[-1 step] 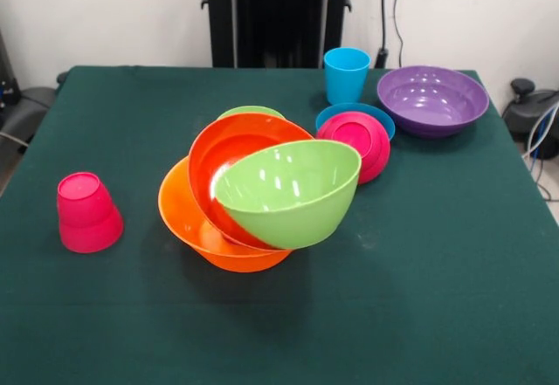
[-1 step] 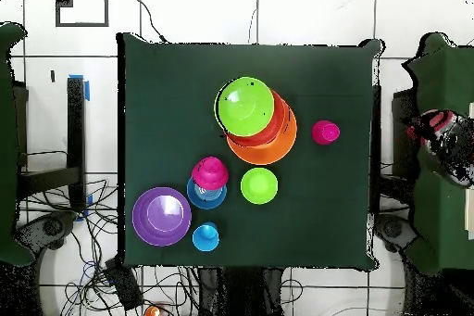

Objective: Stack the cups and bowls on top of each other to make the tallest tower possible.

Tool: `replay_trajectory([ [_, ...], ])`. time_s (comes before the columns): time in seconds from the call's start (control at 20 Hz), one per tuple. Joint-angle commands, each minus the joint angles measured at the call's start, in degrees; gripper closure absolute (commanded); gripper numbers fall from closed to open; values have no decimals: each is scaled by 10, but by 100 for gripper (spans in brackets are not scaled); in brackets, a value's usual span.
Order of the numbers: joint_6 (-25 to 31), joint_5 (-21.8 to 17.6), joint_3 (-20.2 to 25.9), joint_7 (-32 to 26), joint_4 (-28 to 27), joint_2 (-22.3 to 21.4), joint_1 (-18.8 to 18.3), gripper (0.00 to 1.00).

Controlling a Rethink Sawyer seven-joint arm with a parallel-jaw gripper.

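The tower stands mid-table. Its base is the large orange bowl. A red-orange bowl lies tilted in it, and a large lime green bowl leans inside that. A small lime green bowl sits just behind the tower. A small pink-red bowl rests tipped on a small blue bowl. The sky blue cup stands upright beside the purple bowl. A red-pink cup stands upside down, alone. No gripper shows in the front view.
Everything sits on a dark green tablecloth. Cables lie on the floor around the table's corner near the purple bowl.
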Motion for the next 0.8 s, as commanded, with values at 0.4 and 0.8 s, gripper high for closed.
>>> replay_trajectory([
  [0.4, -20, -93, 73, -170, -66, 122, 20, 0],
  [0.8, -48, -131, 83, -170, -116, 183, 23, 0],
])
